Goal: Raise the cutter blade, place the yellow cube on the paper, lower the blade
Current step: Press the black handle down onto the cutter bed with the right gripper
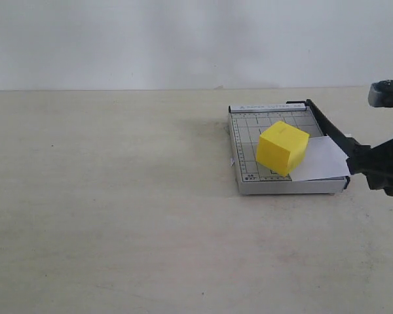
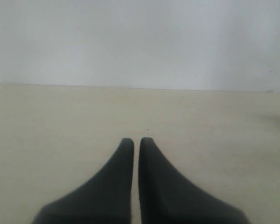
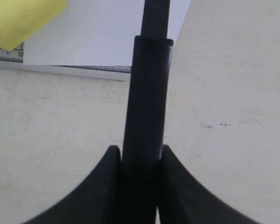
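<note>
The grey gridded trimmer (image 1: pixel 249 184) lies on the table right of centre. On it sits the yellow cube (image 1: pixel 282 147), its right part resting on the white paper (image 1: pixel 324 160), which sticks out past the board's right side. The black cutter blade (image 1: pixel 327 129) runs along the board's right edge, partly raised over the paper. My right gripper (image 1: pixel 357 161) is shut on the blade's thick handle (image 3: pixel 147 98), seen between its fingers (image 3: pixel 107 168); the cube's corner (image 3: pixel 23 18) and paper (image 3: pixel 88 37) show beyond. My left gripper (image 2: pixel 136 140) is shut on nothing over bare table, out of the exterior view.
A pale wall (image 1: pixel 183 39) rises behind the table's far edge. The beige tabletop (image 1: pixel 105 196) stretches left of the trimmer. The right arm's body (image 1: pixel 388 93) hangs at the right edge.
</note>
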Available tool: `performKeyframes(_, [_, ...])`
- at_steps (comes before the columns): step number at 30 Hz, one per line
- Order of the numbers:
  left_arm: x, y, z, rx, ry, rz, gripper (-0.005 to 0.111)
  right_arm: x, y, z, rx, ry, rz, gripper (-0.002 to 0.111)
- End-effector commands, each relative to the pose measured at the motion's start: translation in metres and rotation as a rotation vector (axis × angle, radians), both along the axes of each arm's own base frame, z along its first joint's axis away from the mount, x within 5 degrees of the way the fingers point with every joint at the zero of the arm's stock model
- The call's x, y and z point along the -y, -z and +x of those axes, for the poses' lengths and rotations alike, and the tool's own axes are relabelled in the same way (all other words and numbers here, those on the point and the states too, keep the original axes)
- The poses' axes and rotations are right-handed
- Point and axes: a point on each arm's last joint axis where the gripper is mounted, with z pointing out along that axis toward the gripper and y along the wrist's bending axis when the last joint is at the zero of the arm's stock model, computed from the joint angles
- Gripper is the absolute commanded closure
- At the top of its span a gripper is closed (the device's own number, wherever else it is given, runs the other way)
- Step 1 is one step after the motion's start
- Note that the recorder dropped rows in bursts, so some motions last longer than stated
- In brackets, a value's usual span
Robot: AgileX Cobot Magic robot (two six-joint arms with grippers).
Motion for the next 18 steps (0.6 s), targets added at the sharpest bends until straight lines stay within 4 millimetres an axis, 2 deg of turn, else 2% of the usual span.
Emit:
performKeyframes(1, [0.0,0.001,0.0,-0.002,-0.003,-0.02,0.102,0.003,0.021,-0.025,-0.161,-0.05,-0.038,0.101])
performKeyframes(10, [0.0,0.001,0.0,-0.002,-0.003,-0.02,0.102,0.004,0.05,-0.047,-0.148,-0.016,-0.037,0.101])
performKeyframes(16, [0.0,0.001,0.0,-0.002,-0.003,-0.02,0.102,0.004,0.053,-0.048,-0.142,-0.01,-0.037,0.101])
performKeyframes(18, [0.0,0.001,0.0,-0.002,-0.003,-0.02,0.102,0.004,0.061,-0.047,-0.184,-0.003,-0.036,0.101])
